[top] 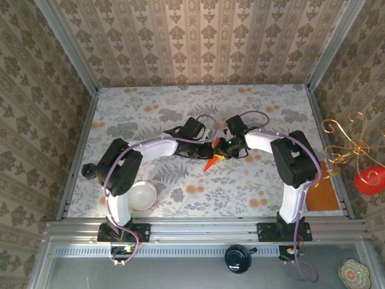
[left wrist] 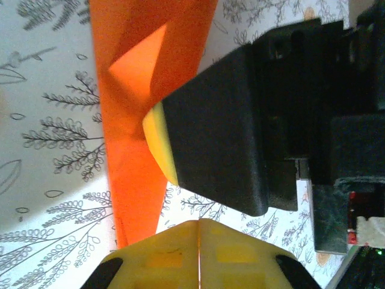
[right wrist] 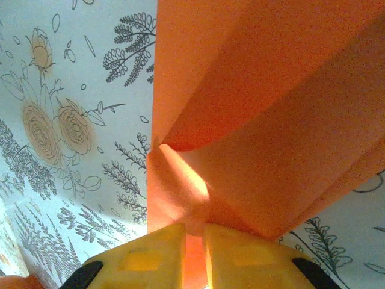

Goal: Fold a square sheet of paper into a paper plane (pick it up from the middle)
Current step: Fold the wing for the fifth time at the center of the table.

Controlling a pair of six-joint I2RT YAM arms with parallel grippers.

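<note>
The square sheet of paper [top: 210, 162] is bright orange and folded into a narrow pointed shape at the middle of the table. My right gripper [top: 224, 149] is part open over it: in the right wrist view the folded layers [right wrist: 271, 108] fan out from the narrow gap between my yellow fingertips [right wrist: 194, 241]. My left gripper [top: 207, 149] faces it from the left. Its yellow fingertips [left wrist: 198, 241] meet in a thin seam, shut, with the orange strip [left wrist: 129, 120] running past their left side. The right gripper's black finger [left wrist: 210, 132] with its yellow pad rests against that strip.
A white bowl [top: 142, 195] sits near the left arm's base. A duller brownish-orange rectangle [top: 323, 186] lies at the right edge of the floral tablecloth [top: 252, 186]. A small black round object [top: 89, 171] sits at the left edge. Patterned walls enclose the table.
</note>
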